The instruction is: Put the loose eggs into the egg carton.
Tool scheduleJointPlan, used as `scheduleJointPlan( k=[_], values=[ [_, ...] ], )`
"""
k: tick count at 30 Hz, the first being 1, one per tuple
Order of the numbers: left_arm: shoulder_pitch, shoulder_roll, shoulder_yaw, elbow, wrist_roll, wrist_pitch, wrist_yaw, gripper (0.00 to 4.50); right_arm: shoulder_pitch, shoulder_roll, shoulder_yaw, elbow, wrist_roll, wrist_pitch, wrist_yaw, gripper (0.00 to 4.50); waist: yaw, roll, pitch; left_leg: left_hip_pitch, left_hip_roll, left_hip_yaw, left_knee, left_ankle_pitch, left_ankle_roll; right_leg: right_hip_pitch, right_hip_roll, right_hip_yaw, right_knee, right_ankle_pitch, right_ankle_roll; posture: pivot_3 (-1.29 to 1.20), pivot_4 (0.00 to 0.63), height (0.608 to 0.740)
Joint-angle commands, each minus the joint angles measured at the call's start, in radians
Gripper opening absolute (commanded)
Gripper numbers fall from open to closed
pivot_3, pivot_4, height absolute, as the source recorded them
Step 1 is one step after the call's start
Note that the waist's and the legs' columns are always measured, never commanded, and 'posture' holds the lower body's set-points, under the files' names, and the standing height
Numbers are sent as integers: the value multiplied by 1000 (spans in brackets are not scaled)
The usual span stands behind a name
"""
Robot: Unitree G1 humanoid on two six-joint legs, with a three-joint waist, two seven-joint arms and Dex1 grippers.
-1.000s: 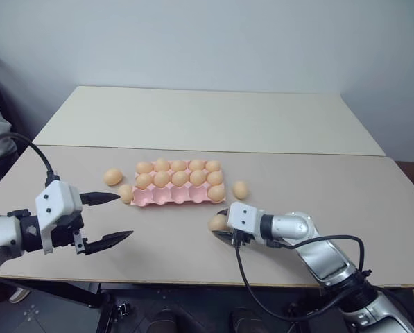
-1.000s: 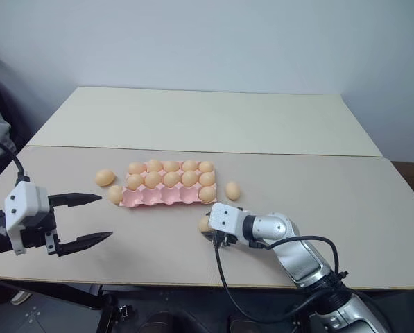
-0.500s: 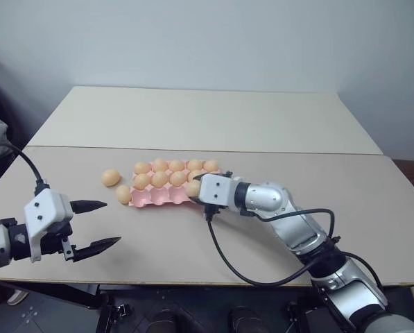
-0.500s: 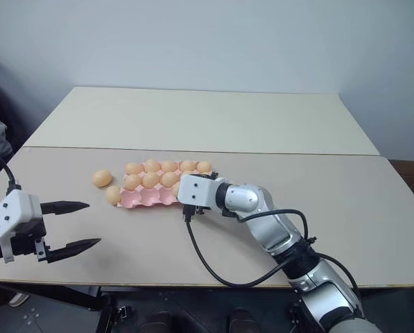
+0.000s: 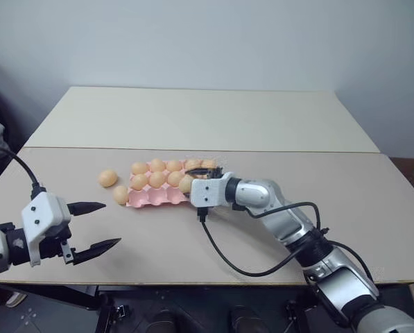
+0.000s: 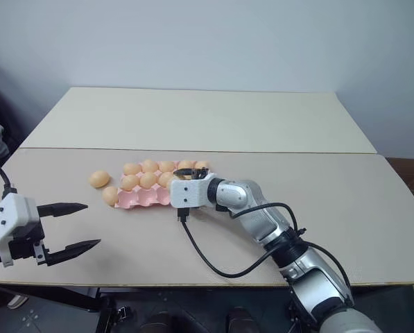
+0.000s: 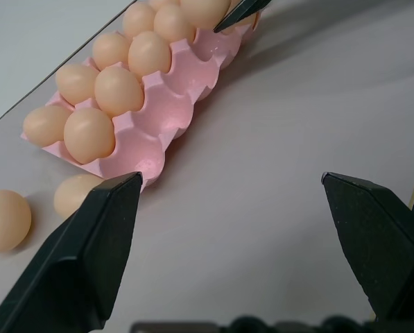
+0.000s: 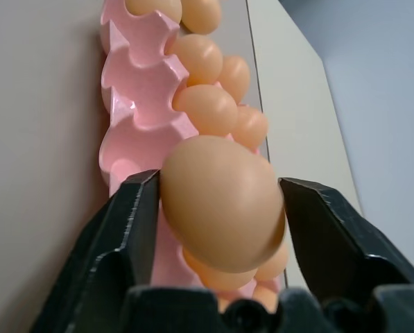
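The pink egg carton [image 5: 158, 199] lies mid-table, its two back rows full of eggs and several front cups bare. Two loose eggs [image 5: 108, 178] [image 5: 121, 195] rest on the table just left of it. My right gripper [image 5: 205, 168] hovers over the carton's right end. In the right wrist view it is shut on one egg [image 8: 224, 201], a finger against each side, above the carton [image 8: 134, 76]. My left gripper [image 5: 111, 223] hangs open and empty near the front left edge, short of the carton. The left wrist view shows the loose eggs [image 7: 5, 220] beside the carton [image 7: 165, 111].
A second pale table [image 5: 207, 118] butts against the far side along a seam. The front table edge [image 5: 193, 281] runs just below both arms. A black cable [image 5: 227, 260] loops from my right wrist over the table.
My right gripper carried the egg from near the front edge up and left to the carton's right end, rolling its wrist. The left gripper barely moved and stays open.
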Motion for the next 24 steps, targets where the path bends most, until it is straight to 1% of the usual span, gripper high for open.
scheduleJointPlan(
  k=[1,9,13,15,17,20,21,24],
  values=[
    [-7,2,24,-21,-17,0,6,4500,-16,-2,-21,0,-4,-32,2,4408,0,0,0,0,0,0,0,0,0,0,0,0,0,0,0,0,150,740],
    [-18,4,22,-20,-21,-5,4,4500,17,-18,-40,-59,8,-20,29,4458,0,0,0,0,0,0,0,0,0,0,0,0,0,0,0,0,150,740],
    [-43,1,13,-18,-38,-5,1,4500,75,-43,-84,-175,58,50,75,4458,2,0,0,0,0,0,0,0,0,0,0,0,0,0,0,0,150,740],
    [-55,-2,9,-22,-54,0,2,4500,119,-68,-129,-263,119,135,124,4458,6,0,0,-1,0,0,0,0,0,0,0,0,0,0,0,0,150,740],
    [-67,-2,0,-26,-71,1,-4,4500,180,-127,-206,-374,218,235,195,4458,9,0,0,-1,0,0,0,0,0,0,0,0,-1,0,0,0,150,740],
    [-91,1,-18,-21,-109,3,-29,4500,277,-246,-337,-510,404,354,315,4458,20,0,0,-1,0,-1,0,0,0,0,-1,-1,-2,0,0,0,150,740],
    [-104,1,-24,-15,-122,2,-37,4500,318,-296,-381,-549,444,377,344,4458,21,0,0,-2,0,-1,0,0,0,0,-1,-1,-2,0,0,0,150,740],
    [-129,1,-37,-4,-138,-4,-47,4500,401,-387,-469,-626,514,447,367,4458,22,0,0,0,0,-1,0,0,0,2,0,-1,-2,0,0,0,150,740]
  ],
)
